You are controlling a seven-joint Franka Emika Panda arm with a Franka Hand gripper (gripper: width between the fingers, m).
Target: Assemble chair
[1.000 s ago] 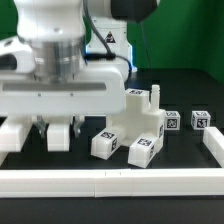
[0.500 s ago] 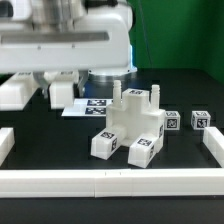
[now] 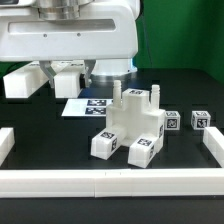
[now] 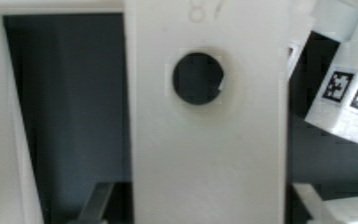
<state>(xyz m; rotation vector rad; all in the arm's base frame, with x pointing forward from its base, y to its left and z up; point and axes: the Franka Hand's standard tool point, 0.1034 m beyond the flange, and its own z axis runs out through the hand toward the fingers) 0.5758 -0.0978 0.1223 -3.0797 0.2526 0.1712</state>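
Your tool (image 3: 62, 80) is pinching a flat white chair part (image 4: 202, 150) with a round hole, its long axis seemingly running toward the exterior view's front. The half-built chair (image 3: 132, 125) stands mid-way across the tabletop (image 3: 190, 92), below and to the exterior view's right of the tool.

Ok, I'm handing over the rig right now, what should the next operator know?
Tool: shut on a flat white plastic part with a round hole, held up at the exterior view's left.
Partly built white blocky chair: centre, beside the marker board.
Two small white tagged blocks: loose at the exterior view's right.
Done: several parts look joined.
Left: fit the held part and loose blocks.
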